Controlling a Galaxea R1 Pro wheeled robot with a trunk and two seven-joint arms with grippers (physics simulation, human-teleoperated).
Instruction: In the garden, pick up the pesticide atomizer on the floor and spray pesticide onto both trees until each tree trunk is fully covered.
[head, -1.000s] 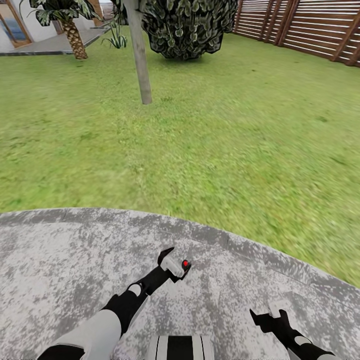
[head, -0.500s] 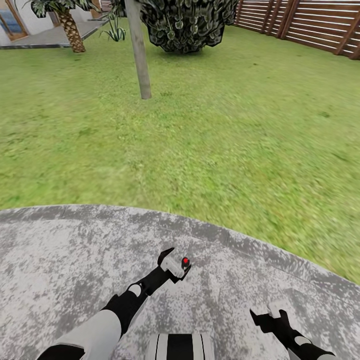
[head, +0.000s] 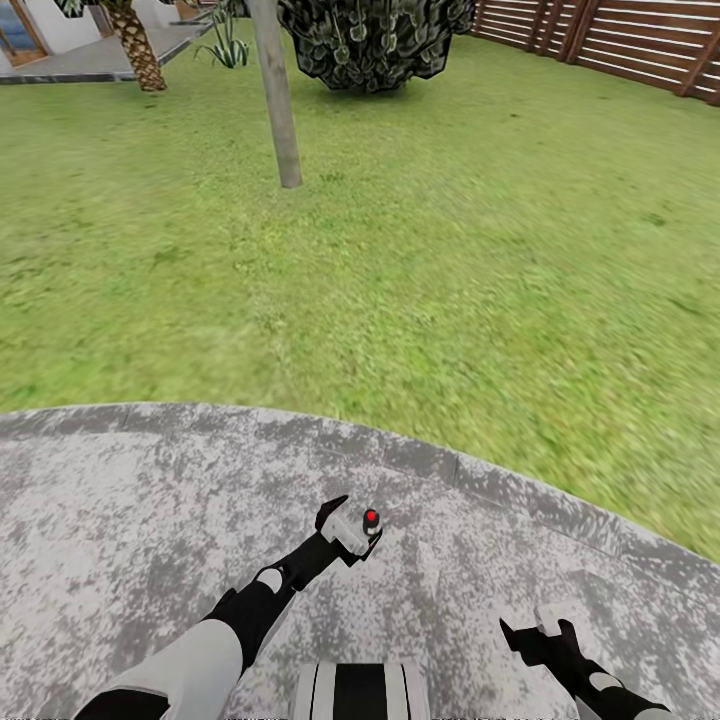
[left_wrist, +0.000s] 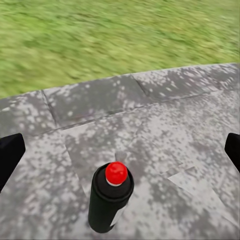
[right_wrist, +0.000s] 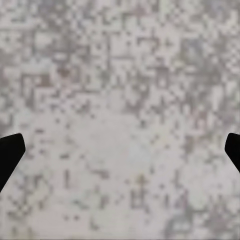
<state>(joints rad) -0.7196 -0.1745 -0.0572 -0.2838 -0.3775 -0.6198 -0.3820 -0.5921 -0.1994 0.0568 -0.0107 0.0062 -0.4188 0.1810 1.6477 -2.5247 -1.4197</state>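
Observation:
The pesticide atomizer, a small dark body with a red dot on top, sits on the speckled grey paving by my left gripper, which is open. In the left wrist view the atomizer shows as a dark cylinder with a red cap, between the left gripper's black fingertips at the frame's edges. My right gripper hangs open and empty over the paving; in its wrist view the right gripper has only stone between the fingers. One bare grey tree trunk stands on the garden lawn, far ahead and slightly left.
The curved edge of the grey paving meets the grass just ahead of my arms. A big dark shrub stands behind the trunk, a short palm at far left, and a brown slat fence at far right.
The whole picture has slid slightly upward, so the camera moved. Both arms keep their pose and the atomizer stays on the paving.

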